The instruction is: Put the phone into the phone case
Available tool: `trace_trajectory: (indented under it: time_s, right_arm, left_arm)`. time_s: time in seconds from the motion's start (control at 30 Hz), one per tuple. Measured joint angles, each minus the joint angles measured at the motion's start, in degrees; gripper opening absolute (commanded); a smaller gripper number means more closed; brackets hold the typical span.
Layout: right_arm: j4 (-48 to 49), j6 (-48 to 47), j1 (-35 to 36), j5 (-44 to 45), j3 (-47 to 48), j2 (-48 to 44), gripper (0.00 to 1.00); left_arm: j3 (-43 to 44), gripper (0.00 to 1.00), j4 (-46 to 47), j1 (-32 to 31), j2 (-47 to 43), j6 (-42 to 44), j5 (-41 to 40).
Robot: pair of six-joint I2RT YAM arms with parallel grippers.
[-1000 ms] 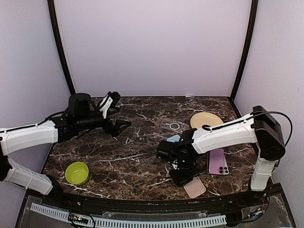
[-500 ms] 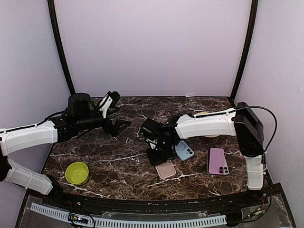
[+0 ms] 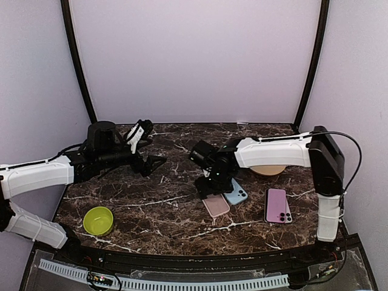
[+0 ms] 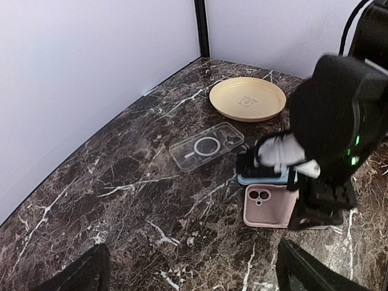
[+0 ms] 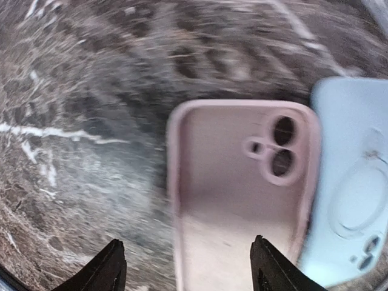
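One green bowl (image 3: 98, 220) sits at the left of the marble table (image 3: 170, 200). Next to the right, the left gripper (image 3: 148, 147) hangs over the table, its fingers wide apart and holding nothing. Two cases are certain: one clear case (image 4: 206, 145) and one pink case (image 3: 216, 206), both lying flat. The right gripper (image 5: 189, 273) is just above the pink case with its fingers (image 5: 112, 270) apart, not clamped on it. One light blue piece (image 3: 235, 194) lies just beside the pink case; phone or case, I cannot tell. One tan plate (image 3: 267, 170) is partly under the right arm. One purple phone (image 3: 277, 205) lies farthest right, outside any case.
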Motion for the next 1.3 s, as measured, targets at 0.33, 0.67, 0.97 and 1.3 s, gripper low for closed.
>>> trace_trajectory:
  time_s: [0.33, 0.67, 0.97, 1.3]
  right_arm:
    - [-8.1, 8.9, -14.3, 14.8, -24.5, -26.4, 0.99]
    - [-7.6, 11.0, -21.5, 13.7, -36.2, -28.5, 0.94]
    - [-3.2, 11.5, -22.4, 11.6, -40.0, -29.8, 0.86]
    - [-0.3, 10.9, -23.6, 10.3, -42.3, -31.5, 0.62]
  left_arm:
    - [-0.5, 0.97, 1.1, -0.2, 0.0, 0.1, 0.2]
    - [-0.9, 0.97, 1.2, -0.5, 0.0, 0.2, 0.3]
    - [-1.0, 0.96, 1.2, -0.6, 0.0, 0.2, 0.4]
    - [-1.0, 0.97, 1.3, -1.1, 0.0, 0.2, 0.6]
